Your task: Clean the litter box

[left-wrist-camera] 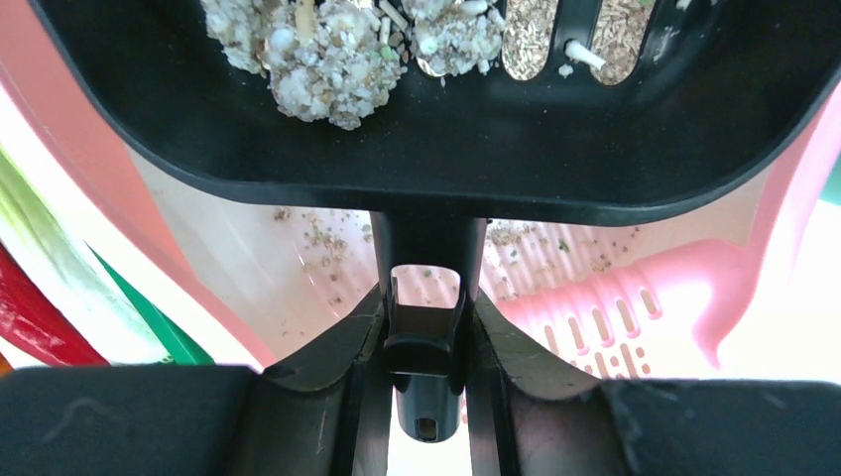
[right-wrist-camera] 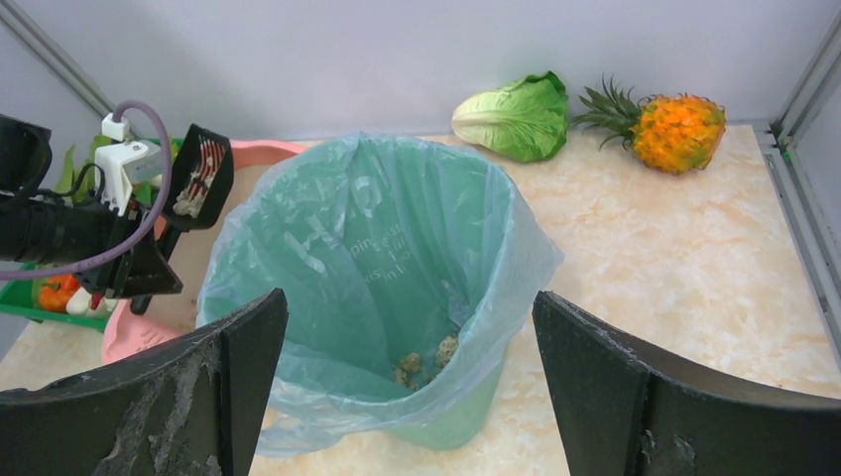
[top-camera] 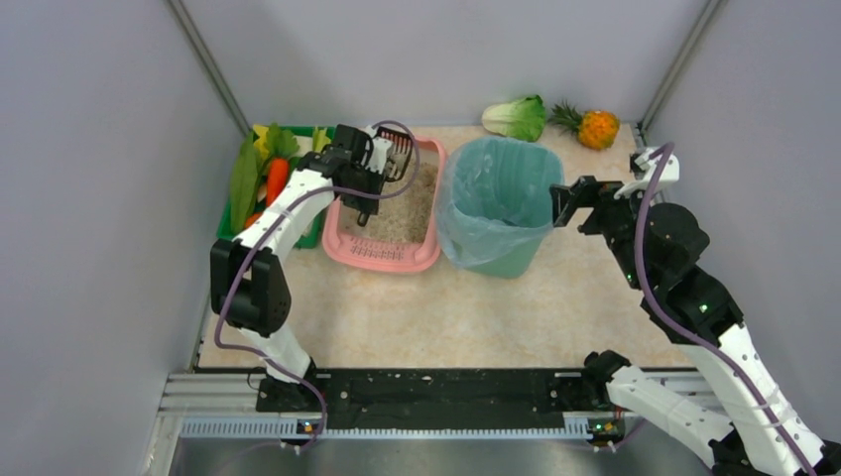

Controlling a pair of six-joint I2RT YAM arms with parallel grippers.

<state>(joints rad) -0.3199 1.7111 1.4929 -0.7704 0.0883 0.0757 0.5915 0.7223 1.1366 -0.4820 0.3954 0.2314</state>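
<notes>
Bright, even light falls from overhead, and shadows on the desk [top-camera: 555, 297] around the bin [top-camera: 496, 203] are faint and soft. The top view is sharp throughout, with the walls [top-camera: 436, 50] behind the bin a flat grey. In the left wrist view the box [left-wrist-camera: 635, 307] beside the bin burns out to white glare toward the frame edges, the black scoop [left-wrist-camera: 446, 139] reads dark, and the jaws are blurred. In the right wrist view the bin is crisp and the jaws before it soft.

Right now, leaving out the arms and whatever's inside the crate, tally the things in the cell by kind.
Containers: 3 (litter box, bag-lined bin, green crate)
Scoops: 1 (black scoop, held by left claw)
Loose produce: 2 (lettuce, pineapple)
Total: 6
</notes>
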